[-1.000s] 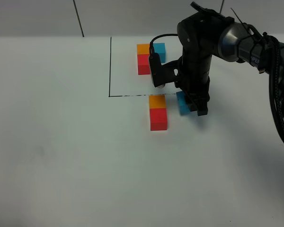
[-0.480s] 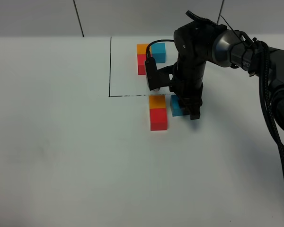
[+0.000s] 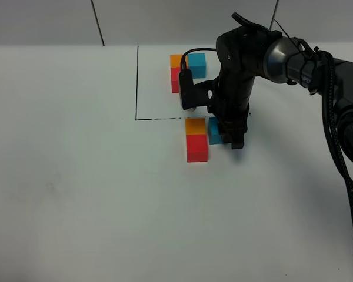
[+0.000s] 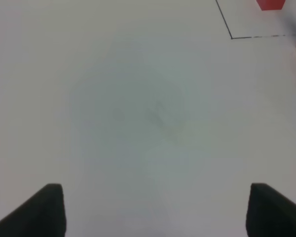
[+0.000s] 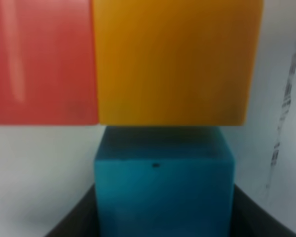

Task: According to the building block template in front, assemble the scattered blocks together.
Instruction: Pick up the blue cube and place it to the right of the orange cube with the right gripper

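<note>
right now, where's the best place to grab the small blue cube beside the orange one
Pinch the small blue cube by its two free flat side faces, from above, as the right gripper does; the small orange cube blocks a third face.

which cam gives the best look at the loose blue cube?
Right wrist: the blue cube fills the lower middle of the frame, next to the orange cube. Exterior high shows only a sliver beside the right gripper. Left wrist misses it.

orange cube (image 5: 172, 59), red cube (image 5: 39, 59), blue cube (image 5: 163, 192): smooth plastic, slight sheen. table (image 3: 76, 194): white, matt, smooth. right arm (image 3: 241, 59): black plastic shell, satin; elbow joint (image 3: 279, 59): grey metal.
</note>
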